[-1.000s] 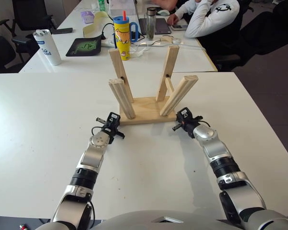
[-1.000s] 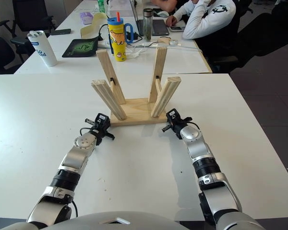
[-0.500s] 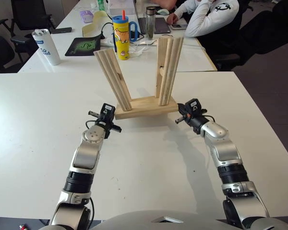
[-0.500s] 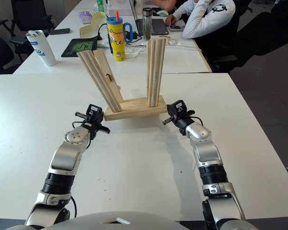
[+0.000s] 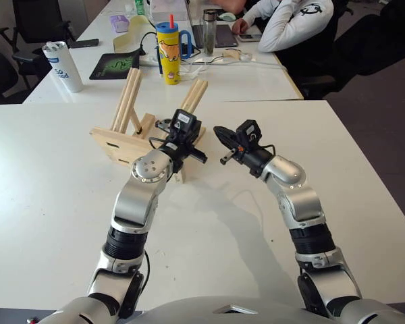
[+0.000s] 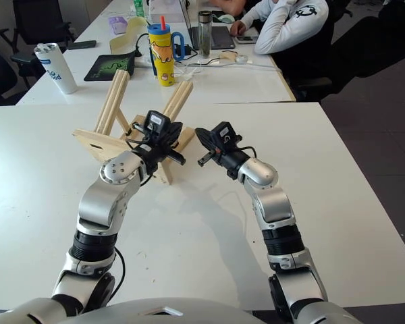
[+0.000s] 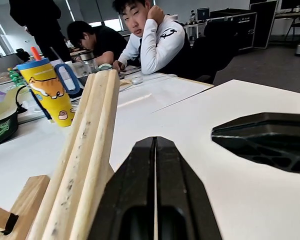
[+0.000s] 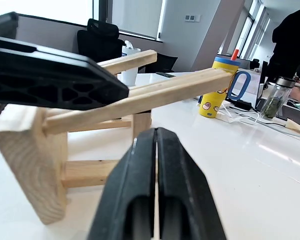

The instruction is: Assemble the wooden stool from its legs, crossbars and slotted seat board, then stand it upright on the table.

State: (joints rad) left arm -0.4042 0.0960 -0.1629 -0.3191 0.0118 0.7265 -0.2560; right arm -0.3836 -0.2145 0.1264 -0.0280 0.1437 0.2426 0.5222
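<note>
Where the two arms stretch out over the white desk (image 5: pixel 54 216), the left gripper (image 7: pixel 154 142) is seen with its fingers pressed flat together and nothing held between them. It is raised close beside the nearer legs of the wooden stool (image 5: pixel 116 143), with one leg running just alongside it. Whether the wood is touched cannot be told. The right gripper (image 8: pixel 155 131) is likewise closed on nothing, its two fingers meeting along a single seam. It is held above the desk just to the right of the left gripper, pointed toward it and the stool, and kept apart from the wood.

The stool is found assembled but tipped on its side, left of the middle of the desk. The seat board (image 6: pixel 93 143) is propped on one edge at the left and tilted, and the legs (image 5: pixel 127 101) are pointed away toward the far right, the upper pair rising clear of the desk. A crossbar (image 8: pixel 97 172) is seen joining two legs close to the board.

Farther off, a second desk (image 5: pixel 256 74) is set against the first. On it a yellow cup (image 5: pixel 169 50) with a blue handle is stood beyond the stool, with a dark mat (image 5: pixel 118 65) to its left and a white tumbler (image 5: pixel 65 66) farther left again.
</note>
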